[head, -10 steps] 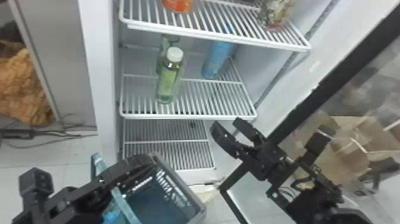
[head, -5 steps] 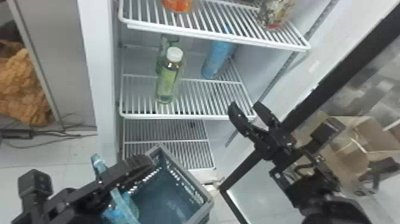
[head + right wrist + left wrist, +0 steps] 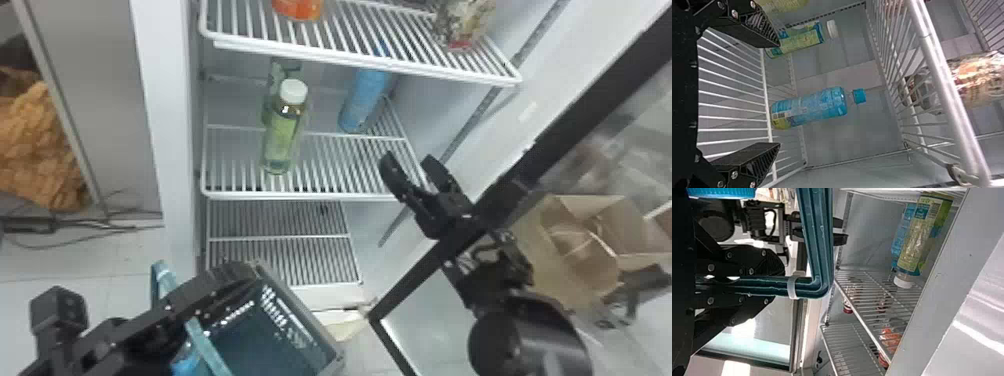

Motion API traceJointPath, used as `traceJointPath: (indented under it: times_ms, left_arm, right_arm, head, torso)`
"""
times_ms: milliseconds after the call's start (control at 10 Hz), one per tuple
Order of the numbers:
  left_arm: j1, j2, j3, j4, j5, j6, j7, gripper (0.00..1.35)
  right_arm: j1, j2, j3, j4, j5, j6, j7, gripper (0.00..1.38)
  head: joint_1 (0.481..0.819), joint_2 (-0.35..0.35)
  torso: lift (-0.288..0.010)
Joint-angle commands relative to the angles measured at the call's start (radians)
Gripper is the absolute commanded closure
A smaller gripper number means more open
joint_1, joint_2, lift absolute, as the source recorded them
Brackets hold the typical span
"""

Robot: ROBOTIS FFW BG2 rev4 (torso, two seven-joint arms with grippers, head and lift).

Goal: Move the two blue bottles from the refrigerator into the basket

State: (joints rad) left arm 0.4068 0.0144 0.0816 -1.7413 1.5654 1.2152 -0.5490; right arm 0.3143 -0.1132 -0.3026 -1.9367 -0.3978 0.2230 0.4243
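My right gripper (image 3: 407, 157) stands open by the right front of the middle shelf (image 3: 320, 196), forward of and lower than the blue bottle (image 3: 362, 102), which is upright at the back. In the right wrist view the blue bottle (image 3: 809, 107) lies beyond the open right gripper (image 3: 779, 92), with space between them. My left gripper (image 3: 232, 280) is at the lower left over the basket (image 3: 305, 320); in the left wrist view the left gripper (image 3: 775, 282) is shut on the basket's teal handle (image 3: 819, 246). Something blue (image 3: 185, 362) shows beside the handle, partly hidden.
A clear bottle with a green label (image 3: 282, 135) stands left on the same shelf, another greenish one (image 3: 277, 75) behind it. The upper shelf (image 3: 360, 59) holds an orange item (image 3: 300, 7) and a shiny pack (image 3: 462, 25). The dark-framed door (image 3: 580, 130) is at the right.
The right gripper has gone forward, to the right front of the middle shelf, staying open. The basket has swung slightly while the left gripper kept hold of its handle.
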Motion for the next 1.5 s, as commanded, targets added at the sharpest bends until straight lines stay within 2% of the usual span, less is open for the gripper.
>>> traceJointPath:
  times_ms: [0, 200, 500, 1100, 1400]
  left_arm:
    - [-0.002, -0.001, -0.002, 0.0, 0.0, 0.002, 0.001, 1.16]
    - [-0.004, 0.001, -0.002, 0.0, 0.0, 0.002, 0.001, 1.16]
    - [-0.004, 0.002, -0.002, 0.0, 0.0, 0.002, 0.001, 1.16]
    - [-0.012, 0.004, -0.004, 0.0, 0.0, 0.002, 0.001, 1.16]
    - [-0.014, 0.006, -0.004, 0.0, -0.002, 0.002, 0.003, 1.16]
  right_arm:
    - [-0.059, -0.008, 0.039, 0.068, 0.013, -0.022, -0.013, 0.17]
    - [-0.14, -0.011, 0.087, 0.156, 0.031, -0.054, -0.038, 0.16]
    - [-0.187, -0.011, 0.111, 0.186, 0.067, -0.081, -0.096, 0.16]
    - [-0.373, -0.017, 0.113, 0.389, 0.147, -0.086, -0.121, 0.16]
    - [-0.444, -0.026, 0.135, 0.492, 0.151, -0.086, -0.125, 0.16]
  head:
    - [0.695, -0.35]
    - [0.695, -0.35]
    - [0.695, -0.35]
    - [0.695, -0.35]
    - [0.695, -0.35]
  torso:
    - [-0.216]
    - [-0.216]
    - [-0.216]
    - [-0.216]
    - [-0.216]
